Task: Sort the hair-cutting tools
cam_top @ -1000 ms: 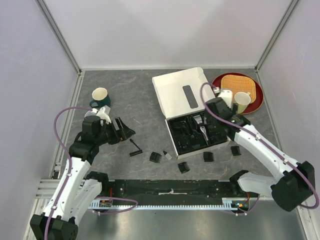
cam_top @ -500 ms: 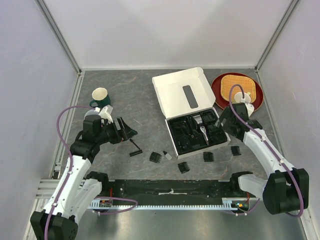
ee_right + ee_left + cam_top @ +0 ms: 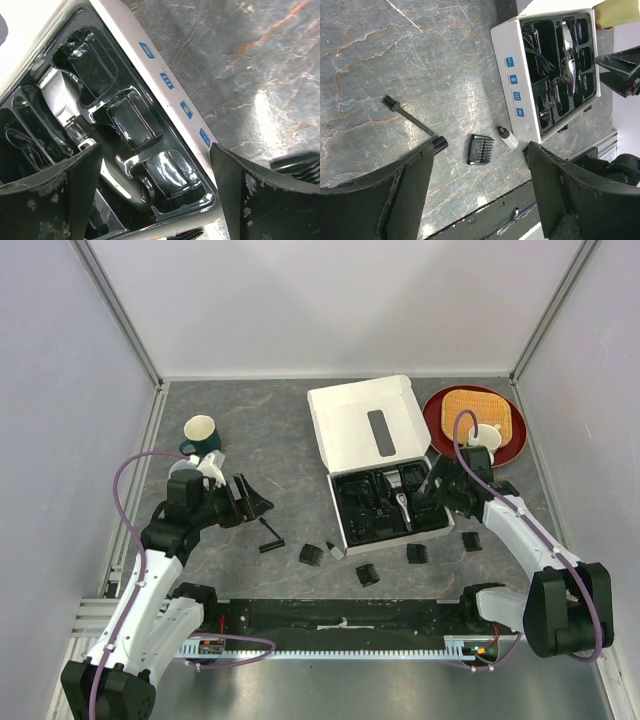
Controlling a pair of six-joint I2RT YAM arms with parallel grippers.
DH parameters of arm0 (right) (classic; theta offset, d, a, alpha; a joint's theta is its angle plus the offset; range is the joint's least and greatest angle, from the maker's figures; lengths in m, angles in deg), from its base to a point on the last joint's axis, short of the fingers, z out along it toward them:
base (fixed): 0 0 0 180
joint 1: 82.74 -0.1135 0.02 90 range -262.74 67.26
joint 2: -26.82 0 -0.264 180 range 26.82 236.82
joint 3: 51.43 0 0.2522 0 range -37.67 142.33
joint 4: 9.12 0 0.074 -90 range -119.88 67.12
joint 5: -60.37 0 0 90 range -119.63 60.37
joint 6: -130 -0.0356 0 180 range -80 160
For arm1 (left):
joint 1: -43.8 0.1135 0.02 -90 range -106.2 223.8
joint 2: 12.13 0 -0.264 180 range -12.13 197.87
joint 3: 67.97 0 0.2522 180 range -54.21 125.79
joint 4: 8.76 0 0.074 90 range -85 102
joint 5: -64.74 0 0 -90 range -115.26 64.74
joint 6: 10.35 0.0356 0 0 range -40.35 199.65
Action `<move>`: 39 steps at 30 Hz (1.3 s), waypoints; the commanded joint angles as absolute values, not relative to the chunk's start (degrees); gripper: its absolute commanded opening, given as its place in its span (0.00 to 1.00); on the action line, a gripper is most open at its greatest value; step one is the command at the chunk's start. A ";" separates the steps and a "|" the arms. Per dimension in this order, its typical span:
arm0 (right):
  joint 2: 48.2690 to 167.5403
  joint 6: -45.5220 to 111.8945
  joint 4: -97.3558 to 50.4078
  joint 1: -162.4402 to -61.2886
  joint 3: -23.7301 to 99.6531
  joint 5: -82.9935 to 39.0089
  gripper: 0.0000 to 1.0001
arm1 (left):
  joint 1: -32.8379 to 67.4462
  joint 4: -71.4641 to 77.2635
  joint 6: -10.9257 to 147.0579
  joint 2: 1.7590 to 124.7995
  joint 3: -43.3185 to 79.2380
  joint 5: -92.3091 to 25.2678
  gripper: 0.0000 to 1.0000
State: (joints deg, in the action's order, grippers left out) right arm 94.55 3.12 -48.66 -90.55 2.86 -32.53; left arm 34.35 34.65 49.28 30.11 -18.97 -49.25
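The hair-cutting tools are split between the table and the box. A slim clipper [image 3: 402,503] with a silver head [image 3: 59,95] lies in the black tray [image 3: 352,523] of the white box [image 3: 365,430], beside a cord [image 3: 538,52]. Several black comb guards [image 3: 311,554] [image 3: 368,575] [image 3: 416,553] [image 3: 471,541] lie loose in front of the box. A thin brush [image 3: 409,116] lies left of them. My right gripper [image 3: 155,150] hangs open over the tray's right pockets, holding nothing. My left gripper [image 3: 481,152] stands open and empty above the table, left of the brush [image 3: 270,537].
A small white bottle [image 3: 508,138] lies between a comb guard [image 3: 481,149] and the box's left wall. A green-and-cream cup [image 3: 201,432] stands at the back left. A red plate [image 3: 436,405] with a woven mat and a cup [image 3: 485,443] sits right of the box.
My right arm has turned and come down at the tray's right edge, its gripper now over the tray. The left arm has barely moved.
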 commanded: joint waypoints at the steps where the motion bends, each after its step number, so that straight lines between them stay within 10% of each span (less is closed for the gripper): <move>1: 95.73 3.44 -43.19 -90.74 3.02 -24.73 0.94 | 34.40 33.74 50.11 30.15 -18.70 -48.38 0.82; 24: 113.22 6.86 -31.83 -93.63 16.20 -16.96 0.82 | 32.03 19.33 39.30 34.18 -24.86 -59.45 0.79; 39: 94.61 17.94 -50.82 -101.78 15.51 -26.12 0.84 | 17.63 12.22 37.28 47.54 -22.39 -52.33 0.62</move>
